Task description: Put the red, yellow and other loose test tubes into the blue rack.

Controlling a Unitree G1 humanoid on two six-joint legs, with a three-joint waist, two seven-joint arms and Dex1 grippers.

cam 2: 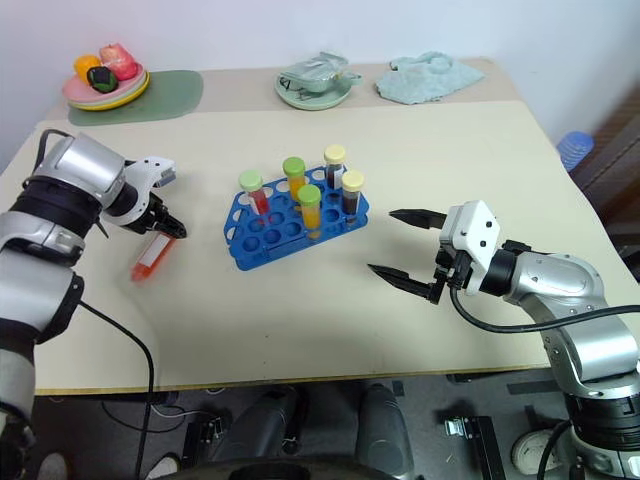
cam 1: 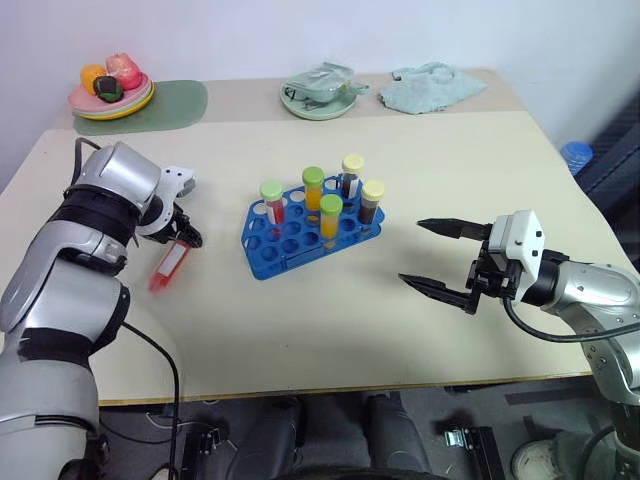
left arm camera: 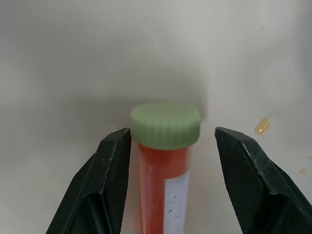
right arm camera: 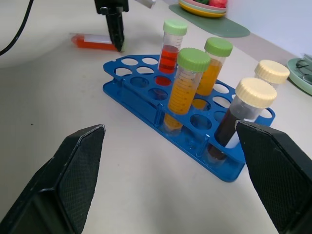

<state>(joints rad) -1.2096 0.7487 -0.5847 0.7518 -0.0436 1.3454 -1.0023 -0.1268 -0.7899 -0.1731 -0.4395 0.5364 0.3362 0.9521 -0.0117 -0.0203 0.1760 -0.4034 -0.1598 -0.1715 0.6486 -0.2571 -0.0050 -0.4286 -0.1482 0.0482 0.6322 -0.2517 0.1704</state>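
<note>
Seeing a loose red tube point(cam 1: 170, 264) lying flat on the table point(cam 1: 420, 150), at 9 o'clock from the blue rack point(cam 1: 300, 236). Our left gripper point(left arm camera: 170, 146) points down over its green cap point(left arm camera: 165, 124); the cap sits between the fingers point(left arm camera: 109, 170), one touching or nearly so, the other apart, jaws partly spread, no grip. Our right gripper point(cam 1: 440, 258) hangs at 3 o'clock from the rack, jaws wide apart, holding nothing. Five capped tubes point(cam 1: 330, 215) stand upright in the rack.

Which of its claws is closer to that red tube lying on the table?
Left. The left end effector straddles the lying red plastic tube's green-capped end; the right end effector hangs open beyond the blue plastic rack.
</note>
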